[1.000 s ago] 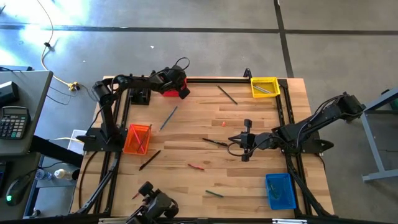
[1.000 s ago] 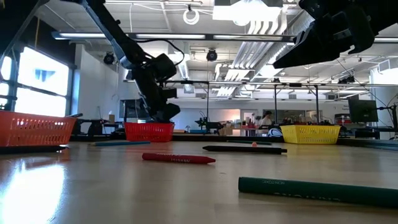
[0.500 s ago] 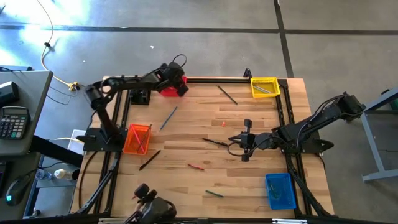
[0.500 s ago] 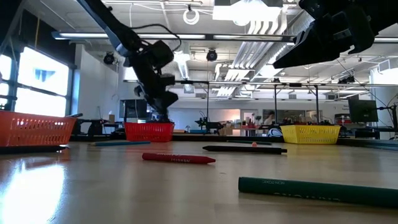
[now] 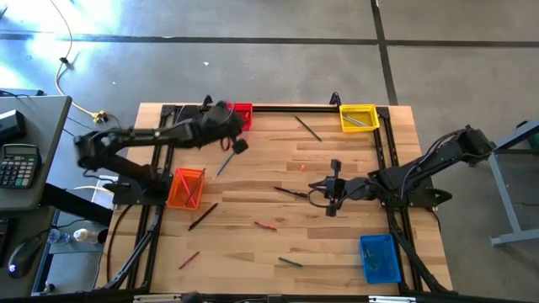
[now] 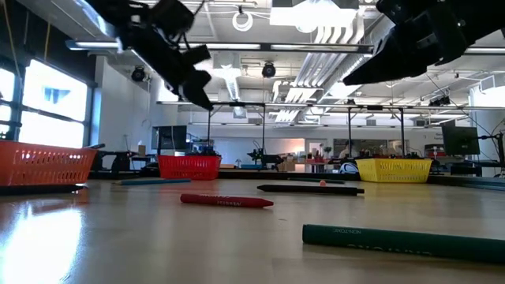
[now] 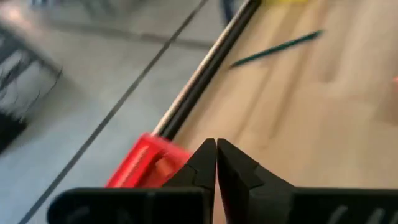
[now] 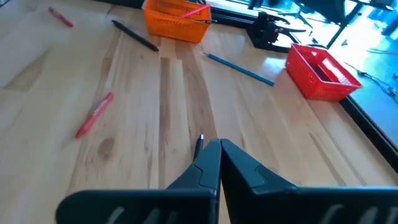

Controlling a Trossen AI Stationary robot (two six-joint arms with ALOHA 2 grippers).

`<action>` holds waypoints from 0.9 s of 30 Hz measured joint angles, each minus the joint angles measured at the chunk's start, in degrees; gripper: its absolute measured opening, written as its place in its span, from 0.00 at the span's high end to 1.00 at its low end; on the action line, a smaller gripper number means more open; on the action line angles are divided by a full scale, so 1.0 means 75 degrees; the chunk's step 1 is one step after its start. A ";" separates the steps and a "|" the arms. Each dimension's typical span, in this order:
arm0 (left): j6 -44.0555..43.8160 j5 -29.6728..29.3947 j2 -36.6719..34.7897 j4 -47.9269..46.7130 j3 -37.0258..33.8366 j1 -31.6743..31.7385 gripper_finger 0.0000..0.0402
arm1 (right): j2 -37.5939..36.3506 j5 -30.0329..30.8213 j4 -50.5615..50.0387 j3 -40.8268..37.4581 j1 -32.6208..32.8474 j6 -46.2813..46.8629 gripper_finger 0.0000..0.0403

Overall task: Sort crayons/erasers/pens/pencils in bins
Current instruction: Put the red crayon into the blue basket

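Note:
My left gripper [image 5: 240, 146] [image 7: 216, 149] is shut and empty, raised above the table just in front of the red bin [image 5: 242, 114] [image 7: 146, 165]. My right gripper [image 5: 313, 190] [image 8: 219, 146] hangs shut and empty above the table's middle, over the right end of a black pen [image 5: 290, 192] [image 8: 198, 143]. On the wood lie a blue pen [image 5: 227, 160], a second black pen [image 5: 202, 216], two red crayons [image 5: 266, 225] [image 5: 189, 260], a green pencil [image 5: 290, 262], a dark pencil [image 5: 307, 128] and a tiny eraser [image 5: 302, 167].
The yellow bin [image 5: 358, 116] stands at the far right corner, the orange bin [image 5: 187, 187] at the left edge, and the blue bin [image 5: 379, 257] at the near right. A black frame rail [image 7: 205, 68] runs along the table's far edge.
My left gripper has risen from just over the red bin and drawn back toward the table's near edge, its arm swinging out to the left. My right gripper has kept still. Nothing on the table has shifted.

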 joint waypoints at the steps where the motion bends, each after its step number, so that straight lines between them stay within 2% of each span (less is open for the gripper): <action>1: -0.0038 0.0029 -0.0237 0.0400 -0.0319 -0.0187 0.99 | 0.0000 -0.0021 0.0029 0.0000 -0.0036 0.0038 1.00; 6: -0.0530 0.0723 -0.1465 0.2391 -0.1748 -0.1045 0.99 | 0.0000 -0.0449 0.0438 0.0000 -0.0155 0.0192 1.00; 9: -0.0539 0.1242 -0.2045 0.3051 -0.2339 -0.1537 1.00 | 0.0000 -0.0467 0.0738 0.0000 -0.0156 0.0070 1.00; 12: -0.0528 0.1383 -0.2488 0.3532 -0.2772 -0.1952 0.99 | 0.0000 -0.0468 0.1071 0.0000 -0.0156 -0.0020 1.00; 21: -0.0136 0.1855 -0.3247 0.3808 -0.3535 -0.2416 0.99 | 0.0000 0.0038 0.1225 0.0017 0.0049 0.0176 1.00; 27: -0.0141 0.2248 -0.3397 0.4072 -0.3752 -0.2416 0.99 | 0.0632 0.0597 0.0496 0.0868 0.0493 0.0616 1.00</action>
